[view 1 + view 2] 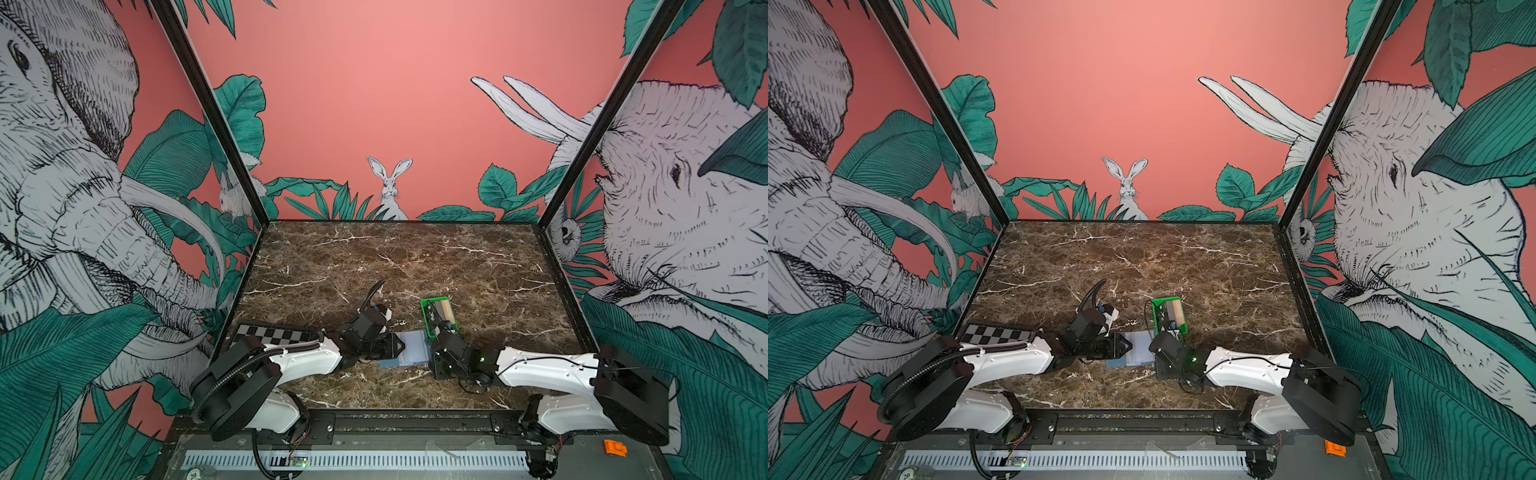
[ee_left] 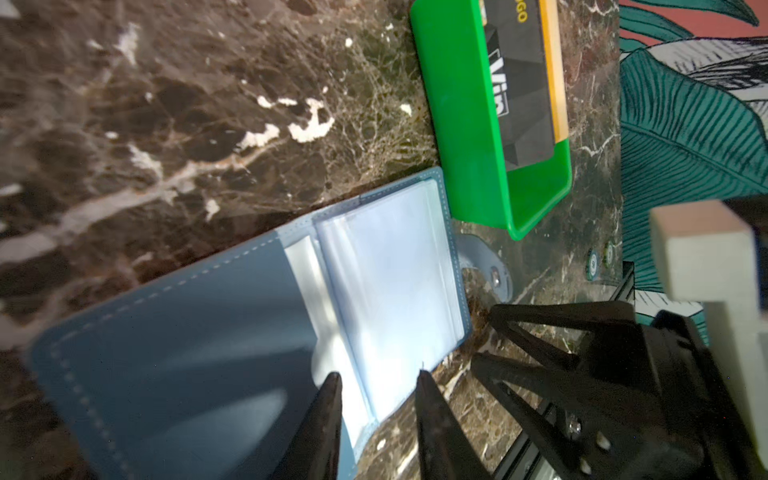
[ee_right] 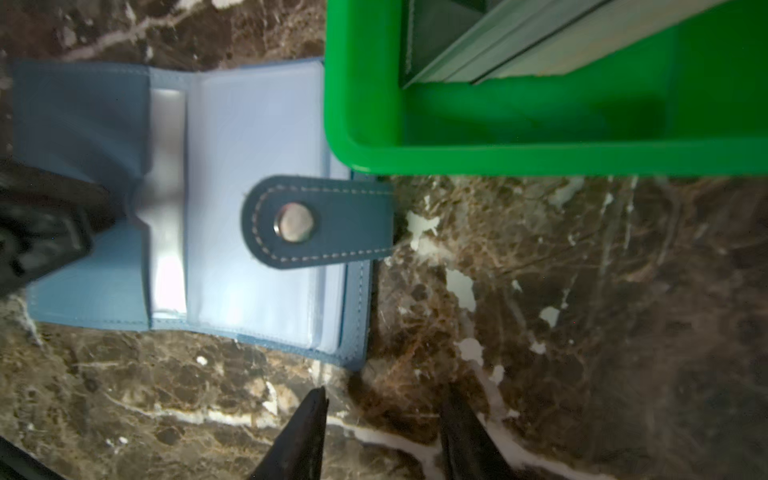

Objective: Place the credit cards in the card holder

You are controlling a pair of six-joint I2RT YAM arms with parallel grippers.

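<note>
Nearest the lens, a white-and-black left arm (image 1: 303, 359) and right arm (image 1: 544, 370) are seen flanking a slate-blue leather-like card holder (image 1: 411, 349), laid open on the brown marble bench (image 1: 415, 257). With jaws apart, the left gripper (image 2: 377, 376) is set over its clear sleeves (image 2: 395, 282); the right gripper (image 3: 384, 397), jaws apart and empty, is held over bare bench. Plastic credit cards (image 1: 432, 318) are kept in a green plastic tray (image 1: 435, 299) at the holder's far right.
</note>
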